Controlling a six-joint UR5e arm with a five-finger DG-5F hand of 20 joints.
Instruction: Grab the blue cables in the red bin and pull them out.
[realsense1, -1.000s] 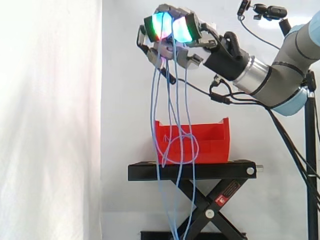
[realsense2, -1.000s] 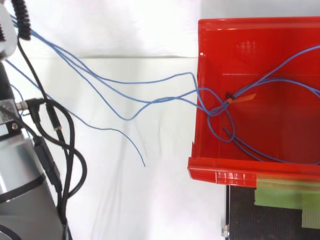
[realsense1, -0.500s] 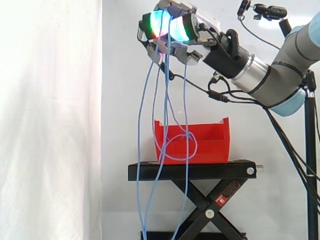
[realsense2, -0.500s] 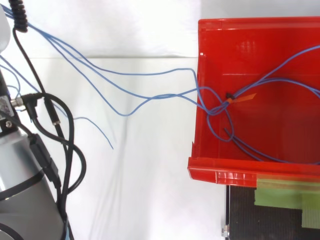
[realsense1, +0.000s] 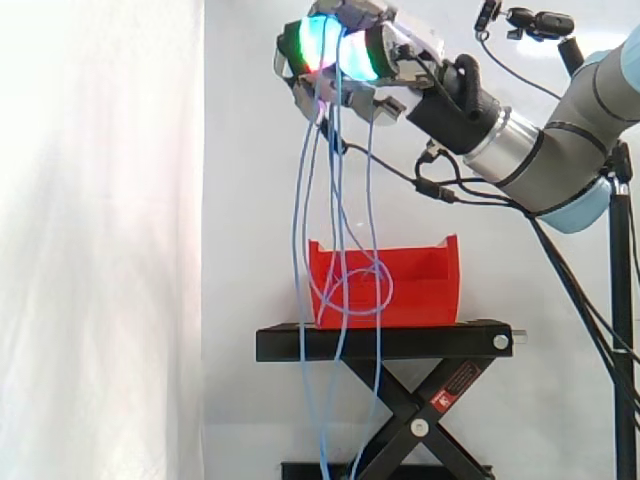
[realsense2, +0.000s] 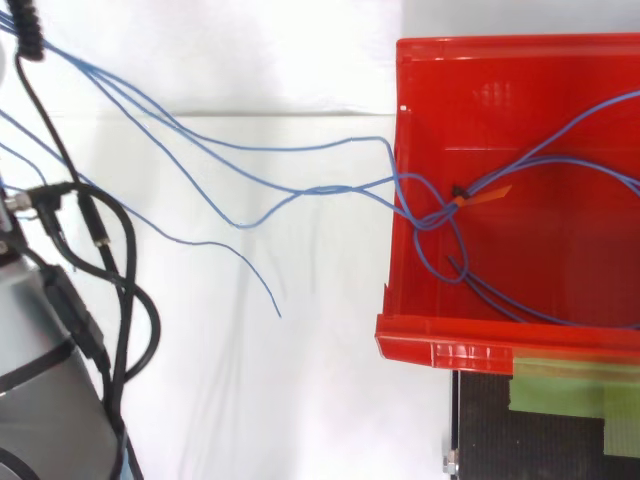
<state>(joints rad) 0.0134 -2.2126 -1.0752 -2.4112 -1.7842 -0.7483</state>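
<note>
My hand (realsense1: 350, 55) is high above the red bin (realsense1: 420, 285), at the top of the side view, with its glowing fingers curled shut on several thin blue cables (realsense1: 335, 180). The cables drop from the hand, loop at the bin's left wall and trail down past the stand towards the floor. From above, the blue cables (realsense2: 300, 190) run from the upper left across the white cloth, over the red bin's (realsense2: 420, 330) left wall, to a knot with a small orange tag (realsense2: 490, 196) inside. One loose end (realsense2: 265, 295) lies on the cloth.
The bin stands on a black scissor-lift stand (realsense1: 385, 342) before a white curtain. Green tape (realsense2: 570, 390) marks the stand's top below the bin. The arm's grey wrist (realsense2: 40, 400) is at the lower left of the top view.
The hand has kept its height and shifted only a little. The hanging strands swung sideways, and the loose end on the cloth moved left, then back right.
</note>
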